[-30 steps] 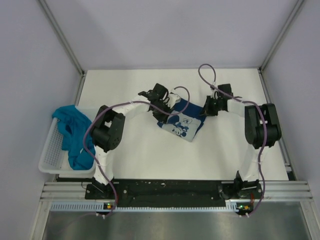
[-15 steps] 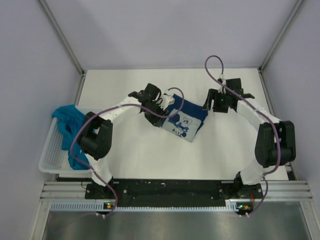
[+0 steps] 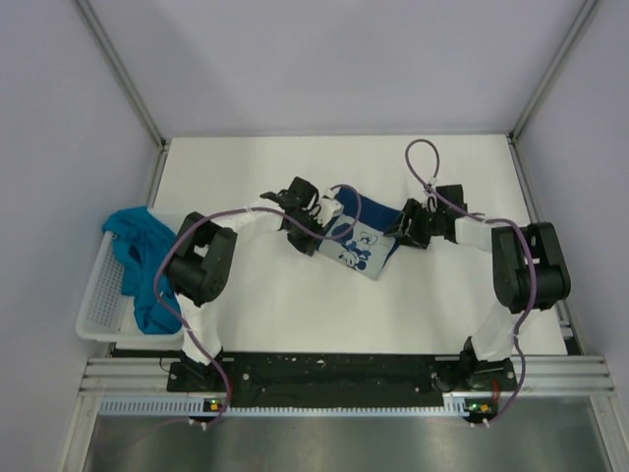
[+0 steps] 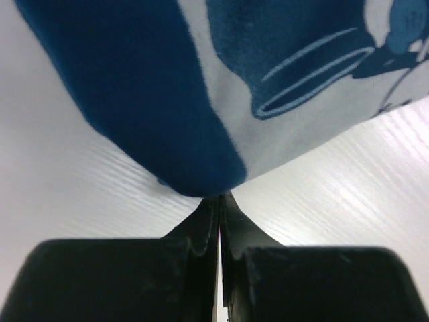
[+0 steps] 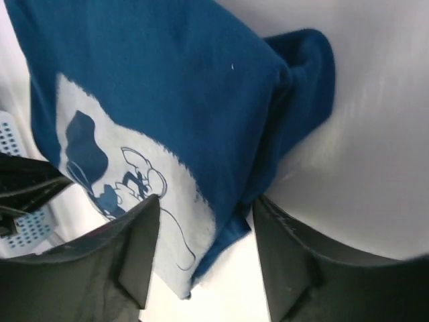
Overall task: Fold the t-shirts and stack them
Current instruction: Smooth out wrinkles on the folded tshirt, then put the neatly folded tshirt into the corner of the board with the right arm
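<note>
The folded navy t-shirt (image 3: 366, 222) with a pale printed graphic lies mid-table. My left gripper (image 3: 311, 239) is at its left edge. In the left wrist view the gripper (image 4: 220, 198) is shut, tips touching the rounded fold of the navy t-shirt (image 4: 147, 87), with no cloth visible between the jaws. My right gripper (image 3: 405, 228) is at the shirt's right edge. In the right wrist view it (image 5: 206, 201) is open, with the corner of the navy t-shirt (image 5: 167, 80) lying between its fingers (image 5: 301, 268). The teal t-shirt (image 3: 142, 265) is crumpled in the basket.
A white lattice basket (image 3: 98, 300) sits at the table's left edge beside the left arm's elbow. Purple cables loop above both arms. Metal frame posts and pale walls enclose the white table (image 3: 295, 305).
The left gripper opened, then shut, and moved nearer along the shirt's left edge. The right gripper went from shut to open, lifted away, then came back to the shirt's right corner.
</note>
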`<state>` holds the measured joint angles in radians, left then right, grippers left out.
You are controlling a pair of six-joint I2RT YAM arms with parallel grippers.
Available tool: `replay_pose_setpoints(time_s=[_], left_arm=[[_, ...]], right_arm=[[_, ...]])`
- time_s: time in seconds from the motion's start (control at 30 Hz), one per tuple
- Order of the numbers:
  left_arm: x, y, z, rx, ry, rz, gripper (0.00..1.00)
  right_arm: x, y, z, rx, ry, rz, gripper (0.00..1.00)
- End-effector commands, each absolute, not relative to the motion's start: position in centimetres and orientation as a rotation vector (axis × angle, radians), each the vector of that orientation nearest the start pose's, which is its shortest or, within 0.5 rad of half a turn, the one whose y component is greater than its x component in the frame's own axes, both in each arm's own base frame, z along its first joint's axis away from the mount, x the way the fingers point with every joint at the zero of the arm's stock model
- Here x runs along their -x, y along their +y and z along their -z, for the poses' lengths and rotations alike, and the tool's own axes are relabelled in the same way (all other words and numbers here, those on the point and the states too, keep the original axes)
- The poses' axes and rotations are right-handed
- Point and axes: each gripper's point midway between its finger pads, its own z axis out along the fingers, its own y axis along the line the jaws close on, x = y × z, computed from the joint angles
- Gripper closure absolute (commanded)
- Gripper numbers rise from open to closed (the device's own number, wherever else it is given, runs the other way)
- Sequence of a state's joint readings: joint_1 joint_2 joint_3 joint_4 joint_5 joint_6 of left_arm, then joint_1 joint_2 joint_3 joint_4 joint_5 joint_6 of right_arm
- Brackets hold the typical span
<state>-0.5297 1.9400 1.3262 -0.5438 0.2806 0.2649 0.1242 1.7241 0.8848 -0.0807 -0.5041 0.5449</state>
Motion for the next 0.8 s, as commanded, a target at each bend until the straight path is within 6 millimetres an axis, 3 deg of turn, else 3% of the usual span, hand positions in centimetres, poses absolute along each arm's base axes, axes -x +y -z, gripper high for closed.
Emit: replay_pose_setpoints(time_s=[0.0, 0.17, 0.33, 0.53, 0.57, 0.77], left_arm=[[-31.7, -25.0, -3.4, -1.154, 2.465, 0.593, 1.00], [-29.5, -25.1, -2.9, -1.187, 2.503, 0.656, 1.00], [-28.9, -23.6, -4.2, -1.242, 2.504, 0.598, 0.98], [-29.0, -21.7, -7.8, -1.290, 2.399, 0.477, 0.59], [-29.3, -21.4, -8.3, -1.284, 2.384, 0.458, 0.55], [-31.1, -18.9, -9.7, -1.198, 2.375, 0.384, 0.50]], right_arm=[[-38.1, 15.9, -3.5, -0.379, 2.451, -1.007, 0.49], [-38.8, 16.3, -3.1, -0.405, 2.439, -1.079, 0.78], [-39.9, 14.5, -3.5, -0.402, 2.429, -1.043, 1.00], [-40.7, 11.4, -3.4, -0.300, 2.543, -0.926, 1.00], [-41.3, 9.7, -3.3, -0.303, 2.554, -0.877, 1.00], [-42.7, 3.5, -2.6, -0.075, 2.758, -0.441, 1.00]])
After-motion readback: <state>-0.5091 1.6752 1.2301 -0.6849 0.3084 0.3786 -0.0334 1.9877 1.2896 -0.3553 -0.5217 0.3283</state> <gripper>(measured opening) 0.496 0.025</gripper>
